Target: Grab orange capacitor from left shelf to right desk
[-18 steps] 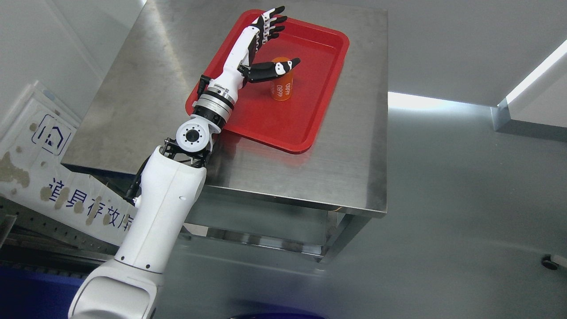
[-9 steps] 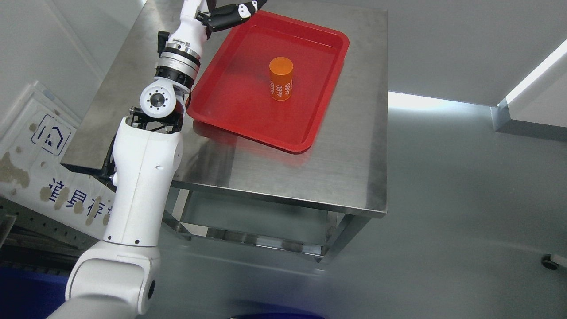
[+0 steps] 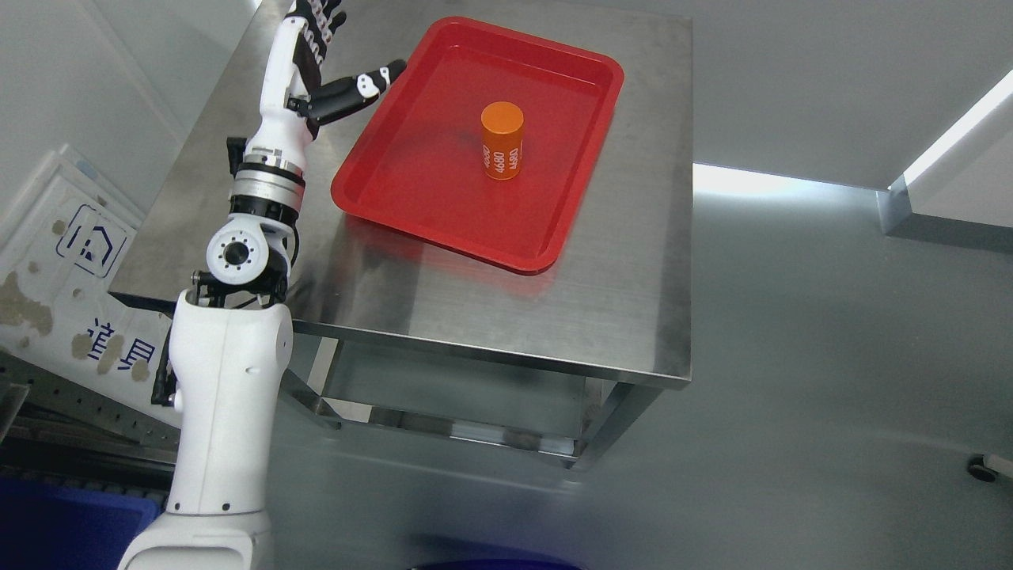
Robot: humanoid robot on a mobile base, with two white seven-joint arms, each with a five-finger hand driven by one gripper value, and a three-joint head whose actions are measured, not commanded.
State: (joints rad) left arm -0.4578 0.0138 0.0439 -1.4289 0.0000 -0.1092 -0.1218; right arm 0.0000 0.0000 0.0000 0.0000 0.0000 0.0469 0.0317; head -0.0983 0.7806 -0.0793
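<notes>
The orange capacitor (image 3: 502, 141) stands upright near the middle of the red tray (image 3: 411, 198) on the steel tabletop (image 3: 491, 309), with nothing touching it. A second ago the left hand (image 3: 320, 59) had its thumb against the capacitor; it has since let go and swung off to the tray's left, fingers spread and empty. Judging by this, the placing looks finished and the arm is retreating.
</notes>
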